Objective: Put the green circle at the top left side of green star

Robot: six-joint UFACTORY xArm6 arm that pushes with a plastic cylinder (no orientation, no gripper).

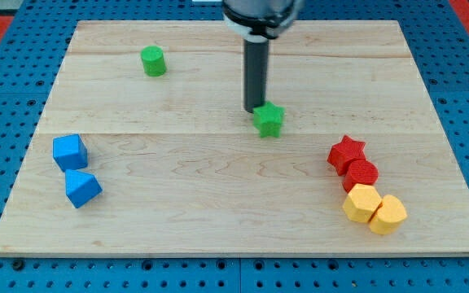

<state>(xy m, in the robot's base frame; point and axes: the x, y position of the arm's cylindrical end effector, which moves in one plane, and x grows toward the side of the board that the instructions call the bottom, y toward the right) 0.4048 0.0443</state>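
Observation:
The green circle (153, 61) is a short green cylinder standing near the view's top left of the wooden board (218, 203). The green star (269, 120) lies near the board's middle, well to the right of and below the circle. My tip (254, 110) is at the lower end of the dark rod and touches the star's upper left edge. The tip is far from the green circle.
A blue cube (70, 151) and a blue block (82, 188) sit at the view's left. A red star (346, 153), a red block (361, 174) and two yellow blocks (362, 202) (387, 215) cluster at the lower right. Blue pegboard surrounds the board.

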